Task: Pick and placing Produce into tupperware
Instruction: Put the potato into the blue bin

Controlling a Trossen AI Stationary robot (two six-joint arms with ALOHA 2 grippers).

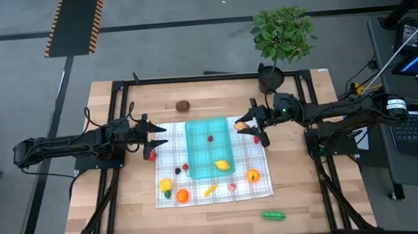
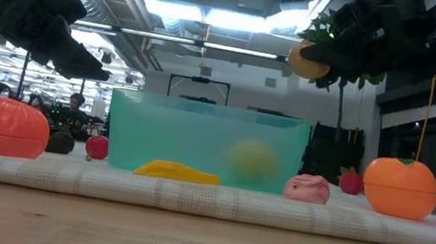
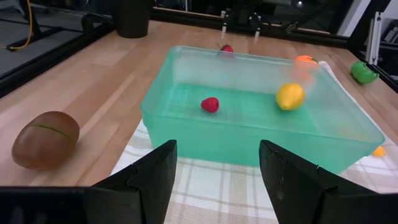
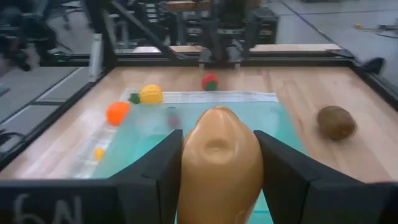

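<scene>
Right gripper clamps a tan, pear-shaped plastic toy vegetable, long axis upright, at the 3 o'clock rim of the shallow translucent teal plastic tupperware. Drop point lies toward 9 o'clock. Left gripper part-open, empty, waits at the tub's 9 o'clock side.

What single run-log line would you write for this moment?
right gripper: shut on tan toy, above tupperware | left gripper: open, empty, beside tupperware

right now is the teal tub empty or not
Not empty: the teal tub holds a red berry and a yellow lemon.
</scene>
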